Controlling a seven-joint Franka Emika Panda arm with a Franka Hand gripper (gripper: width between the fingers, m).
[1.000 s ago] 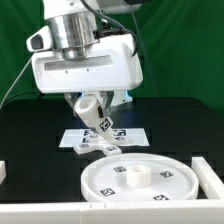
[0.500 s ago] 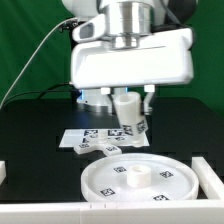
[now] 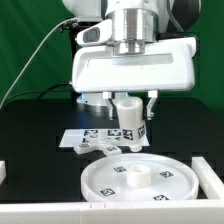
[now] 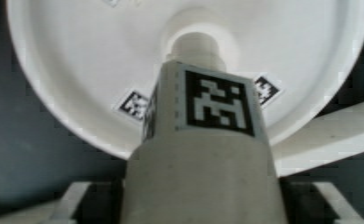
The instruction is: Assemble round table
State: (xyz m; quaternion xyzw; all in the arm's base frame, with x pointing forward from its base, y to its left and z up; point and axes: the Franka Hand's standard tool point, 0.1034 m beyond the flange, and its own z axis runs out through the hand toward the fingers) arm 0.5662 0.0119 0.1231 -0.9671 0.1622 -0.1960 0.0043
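The large round rimmed disc (image 3: 138,177) lies flat near the front of the black table, with a raised hub at its middle; it also shows in the wrist view (image 4: 108,70). My gripper (image 3: 128,138) is shut on the short thick white cylinder (image 3: 129,118), which carries a square tag, and holds it slightly tilted above the disc's far edge. In the wrist view the cylinder (image 4: 205,130) fills the middle between my jaws, its far end over the disc's hub. The small cross-shaped piece (image 3: 96,148) lies on the table just behind the disc.
The marker board (image 3: 82,135) lies flat behind the disc under my arm. A white raised border (image 3: 210,176) stands at the exterior view's right and another piece (image 3: 3,172) at its left. A green curtain hangs behind.
My gripper with the cylinder has moved toward the exterior view's right. The cylinder now hangs more upright.
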